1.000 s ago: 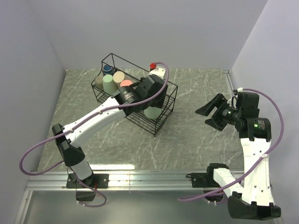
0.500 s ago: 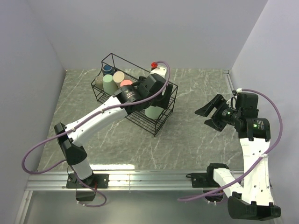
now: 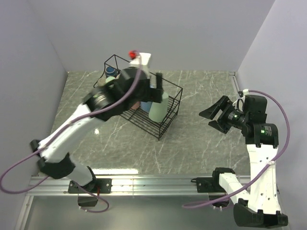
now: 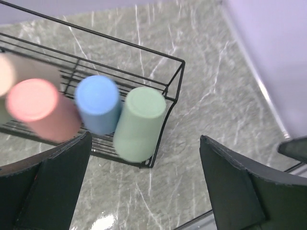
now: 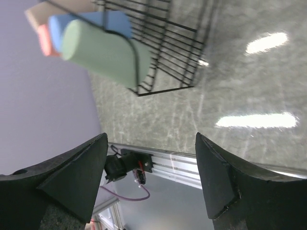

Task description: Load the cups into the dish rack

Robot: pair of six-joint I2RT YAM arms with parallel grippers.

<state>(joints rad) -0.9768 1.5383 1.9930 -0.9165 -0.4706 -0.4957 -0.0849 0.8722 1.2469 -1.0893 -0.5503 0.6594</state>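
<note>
The black wire dish rack [image 3: 169, 118] stands at the back left of the table. In the left wrist view its rim [image 4: 175, 86] encloses a beige cup [image 4: 8, 72], a salmon-pink cup [image 4: 36, 103], a blue cup [image 4: 98, 101] and a pale-green tumbler [image 4: 141, 120], all upside down in a row. The tumbler [image 3: 157, 109] stands at the rack's right end. A dark navy mug [image 3: 111, 71] shows at the far end. My left gripper [image 3: 156, 88] hovers above the rack, open and empty [image 4: 146, 191]. My right gripper [image 3: 216, 115] is open and empty at the right, facing the rack [image 5: 172, 52] and tumbler [image 5: 103, 52].
Pale walls close in the table at the left, back and right. An aluminium rail [image 3: 144, 182] with the arm bases runs along the near edge. The left arm's body hides the rack's middle cups from above.
My left arm has lifted up and back out of the rack, its gripper open. The pale-green tumbler stays in the rack's right end. The right arm has hardly moved.
</note>
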